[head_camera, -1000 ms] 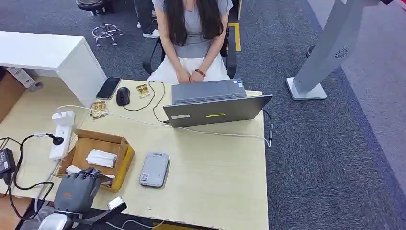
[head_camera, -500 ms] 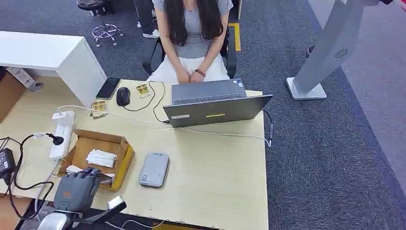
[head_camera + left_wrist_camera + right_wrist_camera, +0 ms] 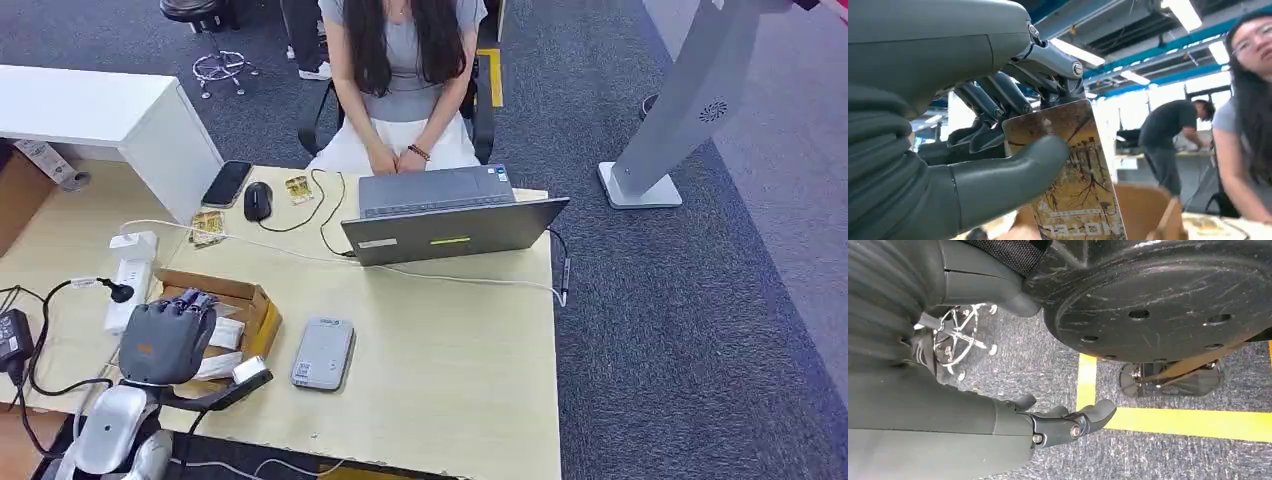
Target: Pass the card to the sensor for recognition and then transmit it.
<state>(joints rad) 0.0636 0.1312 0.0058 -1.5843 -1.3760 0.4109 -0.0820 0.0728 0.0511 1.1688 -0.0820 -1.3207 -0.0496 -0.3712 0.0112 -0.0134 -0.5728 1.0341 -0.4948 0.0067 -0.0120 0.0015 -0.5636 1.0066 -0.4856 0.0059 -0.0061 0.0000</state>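
Note:
My left hand (image 3: 165, 338) hovers over the open cardboard box (image 3: 262, 312) at the table's front left. In the left wrist view, the thumb and fingers of this hand (image 3: 948, 150) pinch a gold-brown card (image 3: 1073, 175) printed with bare trees and the word HOTEL. The card stands upright above the box. The grey flat sensor (image 3: 323, 353) lies on the table just right of the box, a short way from the hand. My right hand (image 3: 1063, 422) hangs by the robot's side above the carpet, fingers apart and holding nothing.
White packets (image 3: 228, 333) lie in the box. A laptop (image 3: 450, 215) stands at the table's far edge with a person (image 3: 400, 70) seated behind it. A power strip (image 3: 128, 280), cables, a phone (image 3: 227, 183) and a mouse (image 3: 257, 200) occupy the left side.
My left hand has risen from the box's near edge and moved forward over the box, the card pinched in it. The sensor and the other table items have not moved.

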